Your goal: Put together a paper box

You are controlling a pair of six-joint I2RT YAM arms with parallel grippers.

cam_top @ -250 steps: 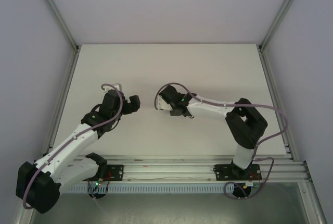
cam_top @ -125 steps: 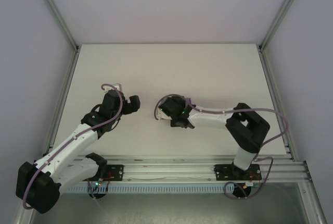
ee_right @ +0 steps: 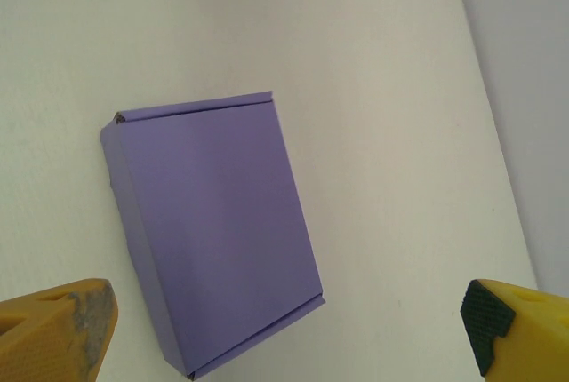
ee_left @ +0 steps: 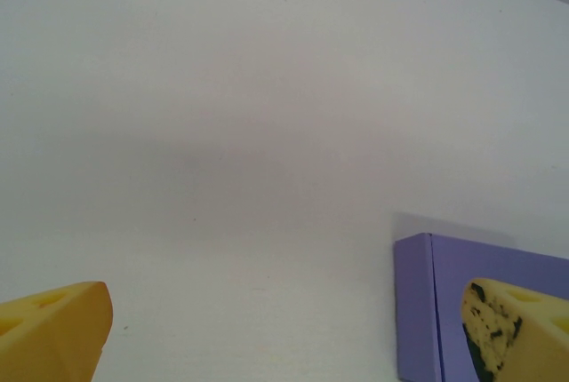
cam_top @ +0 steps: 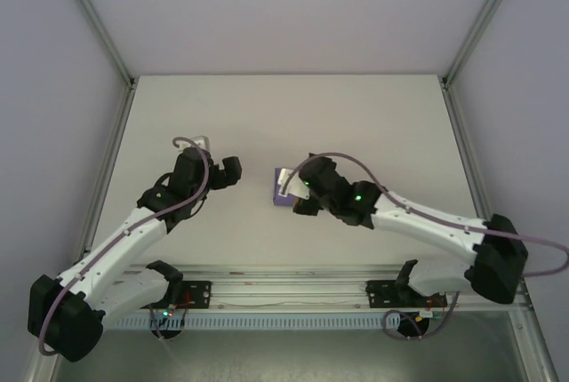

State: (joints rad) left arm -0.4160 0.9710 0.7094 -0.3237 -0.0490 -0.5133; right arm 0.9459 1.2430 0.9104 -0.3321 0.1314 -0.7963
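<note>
Near the middle of the white table [cam_top: 373, 124], a little toward its near edge, the paper box [ee_right: 213, 231] lies flat, folded into a shallow lavender rectangle. Its broad face is up, and one narrow side wall shows along its left edge in my right wrist view. Seen from above, its long axis runs roughly left to right, slightly skewed, so the long sides face toward and away from the arm bases.

Directly over it hangs my right end effector [ee_right: 286, 311], fingers spread wide and gripping nothing. The line between its two yellow fingertips crosses the box's shorter span, and the box sits off-centre toward the left finger.

My left end effector [ee_left: 284, 333], also spread wide and empty, stands apart on the box's left. From that wrist camera one end of the box shows low at the right, partly covered by the right fingertip.

Of the two arms, the right is plainly the nearer. By my judgement the folding looks largely done, though I cannot tell from these views whether every flap is tucked. Any next press or pinch would fall most naturally to the right arm. It would need a small shift toward its left finger's side to centre over the box.
</note>
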